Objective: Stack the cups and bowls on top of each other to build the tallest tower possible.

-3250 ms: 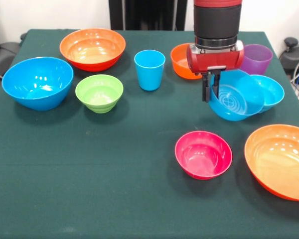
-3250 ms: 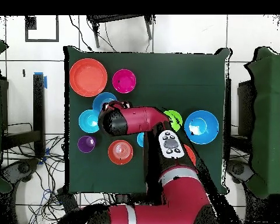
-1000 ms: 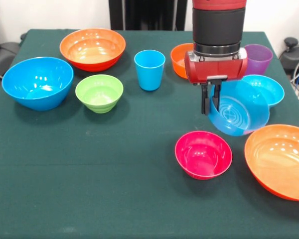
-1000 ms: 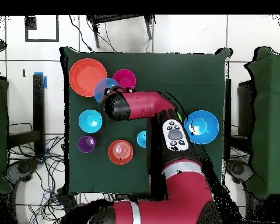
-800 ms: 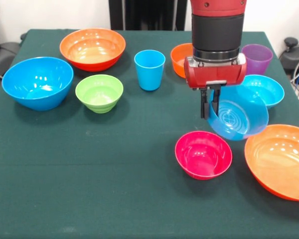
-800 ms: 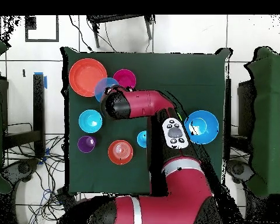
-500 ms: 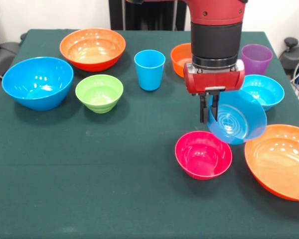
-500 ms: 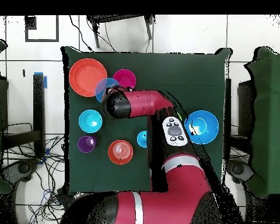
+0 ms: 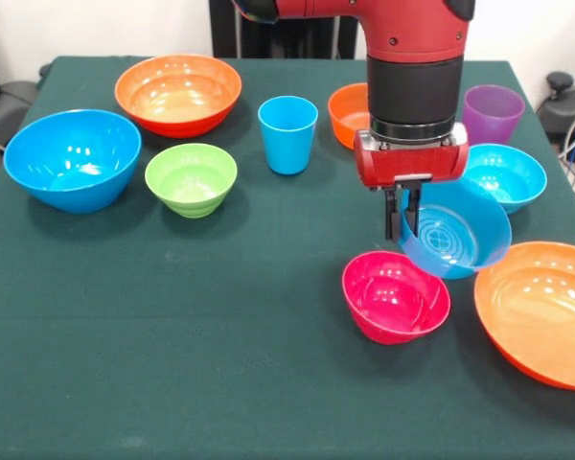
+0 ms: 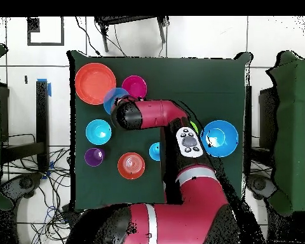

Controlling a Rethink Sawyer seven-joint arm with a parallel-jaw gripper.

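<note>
Green cloth covered the surface (image 9: 172, 316) where I saw my claw (image 9: 403, 213) clenched on the rim of a tilted blue bowl (image 9: 455, 230), its lower edge touching the pink bowl (image 9: 395, 297) near the right side.

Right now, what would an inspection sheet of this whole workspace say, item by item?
Surface: dark green tablecloth covers the table.
Job's things: pink bowl sits tilted, with the held blue bowl against its rim. Large blue bowl, green bowl, two large orange bowls, small orange bowl, cyan bowl, light blue cup and purple cup stand apart; no tower yet.
Clutter: nothing seen.
Pincer: pincer shut on the held blue bowl's rim, carrying it tilted.
Cables: loose cables on the floor beside the table.
Surroundings: tiled floor, other green-covered tables nearby.
</note>
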